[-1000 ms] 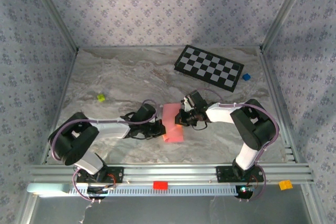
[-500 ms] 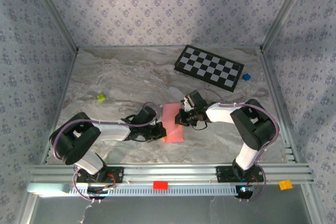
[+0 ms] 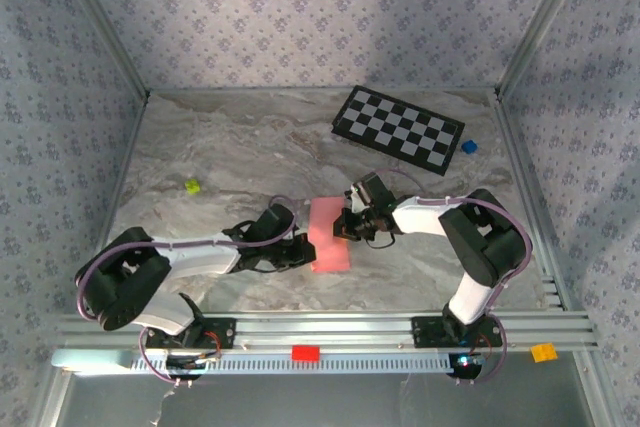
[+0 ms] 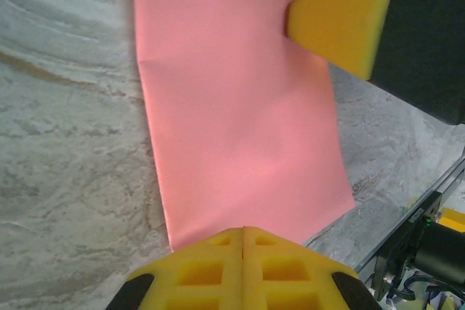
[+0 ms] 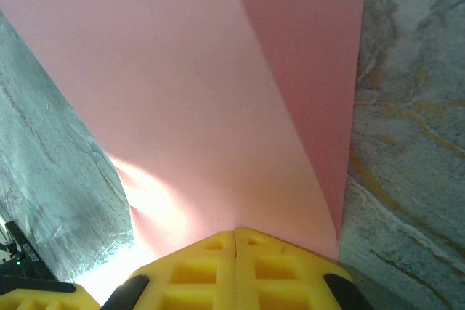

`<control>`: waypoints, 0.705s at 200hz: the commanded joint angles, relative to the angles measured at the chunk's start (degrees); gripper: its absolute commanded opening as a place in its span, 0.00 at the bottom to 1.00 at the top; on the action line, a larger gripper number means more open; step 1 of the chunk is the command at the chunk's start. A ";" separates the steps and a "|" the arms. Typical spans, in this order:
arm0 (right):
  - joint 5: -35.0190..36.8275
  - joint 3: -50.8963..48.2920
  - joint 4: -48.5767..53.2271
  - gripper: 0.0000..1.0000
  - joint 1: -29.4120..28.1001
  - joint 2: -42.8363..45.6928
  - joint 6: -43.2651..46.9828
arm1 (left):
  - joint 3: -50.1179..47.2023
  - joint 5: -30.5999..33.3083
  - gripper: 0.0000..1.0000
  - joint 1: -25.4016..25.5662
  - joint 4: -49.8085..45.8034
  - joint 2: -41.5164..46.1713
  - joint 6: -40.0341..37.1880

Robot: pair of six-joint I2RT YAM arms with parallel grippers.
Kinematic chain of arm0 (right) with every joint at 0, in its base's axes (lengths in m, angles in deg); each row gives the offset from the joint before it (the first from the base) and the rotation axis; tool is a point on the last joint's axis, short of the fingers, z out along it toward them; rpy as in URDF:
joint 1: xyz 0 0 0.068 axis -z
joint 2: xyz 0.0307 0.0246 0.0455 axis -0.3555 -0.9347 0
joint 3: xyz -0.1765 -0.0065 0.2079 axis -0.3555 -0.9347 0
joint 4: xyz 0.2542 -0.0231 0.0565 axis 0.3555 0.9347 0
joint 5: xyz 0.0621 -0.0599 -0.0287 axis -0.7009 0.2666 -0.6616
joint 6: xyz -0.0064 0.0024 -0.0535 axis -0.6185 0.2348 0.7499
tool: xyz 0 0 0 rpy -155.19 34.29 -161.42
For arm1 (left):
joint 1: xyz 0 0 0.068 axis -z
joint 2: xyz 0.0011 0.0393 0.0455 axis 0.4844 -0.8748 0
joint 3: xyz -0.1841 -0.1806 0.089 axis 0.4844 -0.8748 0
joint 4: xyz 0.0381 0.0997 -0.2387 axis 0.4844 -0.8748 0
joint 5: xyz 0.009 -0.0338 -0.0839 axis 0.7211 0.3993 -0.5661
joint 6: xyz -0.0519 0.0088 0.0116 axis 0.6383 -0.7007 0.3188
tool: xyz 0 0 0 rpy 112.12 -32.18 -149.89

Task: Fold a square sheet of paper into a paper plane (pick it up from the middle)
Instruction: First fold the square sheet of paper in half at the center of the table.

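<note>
The square sheet of paper (image 3: 329, 234) is pink-red and lies folded into a narrow rectangle at mid-table. My left gripper (image 3: 306, 251) is shut, its yellow tip resting on the sheet's near-left edge. In the left wrist view the paper (image 4: 232, 107) spreads flat ahead of my left gripper (image 4: 243, 231), with a right fingertip (image 4: 341, 27) on its far side. My right gripper (image 3: 345, 226) is shut against the sheet's right edge. In the right wrist view the paper's (image 5: 182, 92) top layer bows slightly above a darker lower layer, just ahead of my right gripper (image 5: 235, 234).
A black-and-white checkerboard (image 3: 398, 129) lies at the back right with a small blue block (image 3: 468, 147) beside it. A yellow-green block (image 3: 192, 186) sits at the left. On the front rail are a red block (image 3: 305, 353) and an orange block (image 3: 543, 352).
My left arm has sunk lower and stretched out, its elbow swinging left, and its gripper has slid a little along the paper's left edge towards the near corner. The right arm has stayed put.
</note>
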 commanded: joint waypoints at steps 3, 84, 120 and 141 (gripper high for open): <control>6.87 -2.84 7.50 0.00 -0.08 -2.86 0.01 | 1.77 -0.66 0.02 0.28 2.28 -0.91 0.55; 6.96 -3.54 6.88 0.00 -0.11 -3.26 -0.28 | -3.00 0.01 0.01 2.77 -0.43 -5.24 -0.65; 7.04 -3.45 7.02 0.00 0.01 -3.29 -0.19 | -4.63 1.51 0.01 3.97 -4.43 -3.20 -1.64; 7.00 -3.39 7.17 0.00 0.00 -3.23 -0.13 | -5.39 2.18 0.01 3.97 -5.70 -1.52 -1.94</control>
